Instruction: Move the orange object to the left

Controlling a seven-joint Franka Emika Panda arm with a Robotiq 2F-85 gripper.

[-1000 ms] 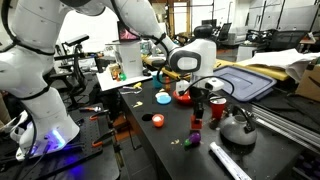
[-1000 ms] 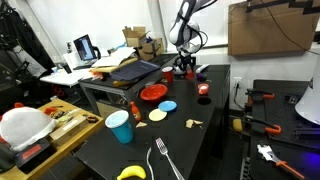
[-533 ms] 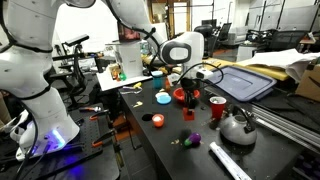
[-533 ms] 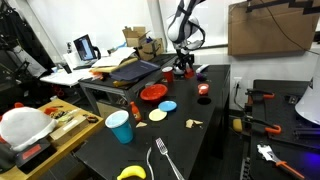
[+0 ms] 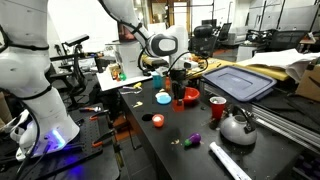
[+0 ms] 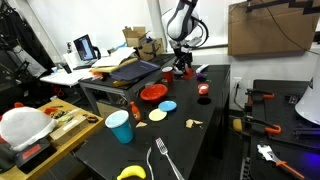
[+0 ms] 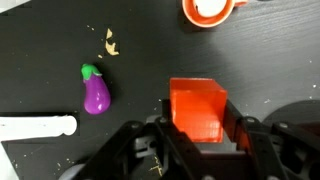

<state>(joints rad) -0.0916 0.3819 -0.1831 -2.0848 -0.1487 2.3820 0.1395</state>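
Black table (image 6: 205, 150) in a cluttered lab, laptop (image 6: 85, 47) behind.

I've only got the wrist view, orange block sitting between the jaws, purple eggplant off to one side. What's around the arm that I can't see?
Observer: A red bowl sits on the table near the jaws.
Operator: Anything tall standing near the orange block?
Observer: A kettle stands on the same table, apart from the jaws.
Operator: And further out?
Observer: A blue cup stands well away from the jaws, toward the camera in an exterior view.
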